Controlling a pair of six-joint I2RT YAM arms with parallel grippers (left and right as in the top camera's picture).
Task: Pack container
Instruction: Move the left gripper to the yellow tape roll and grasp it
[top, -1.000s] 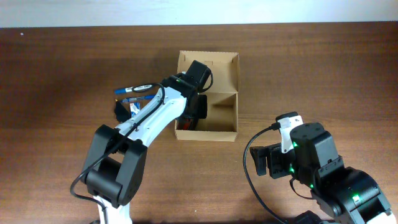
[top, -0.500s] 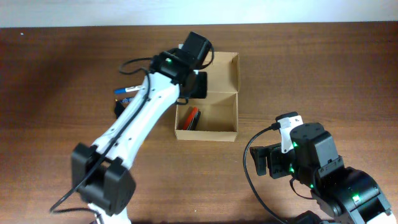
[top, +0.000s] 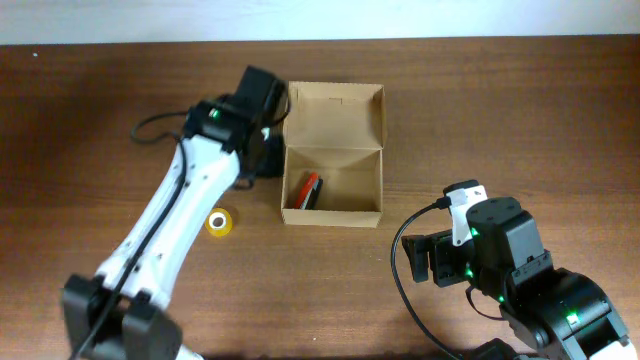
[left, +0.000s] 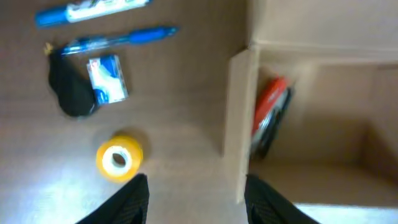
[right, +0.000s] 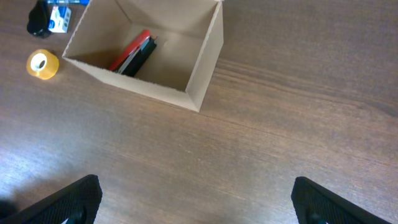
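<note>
**Box open, both arms empty**

At the left, a yellow tape roll (top: 219, 222) lies on the brown bench (top: 100, 120). Two blue pens (left: 118, 38) and a black thing (left: 74, 93) lie near it. The left fingers (left: 134, 200) hang wide apart, holding nothing, just left of the box (top: 333, 213). The box sits mid-bench, lid open, with a red and black thing (top: 309, 190) inside by its left wall. The right fingers (right: 68, 199) are apart too, holding nothing.
</note>
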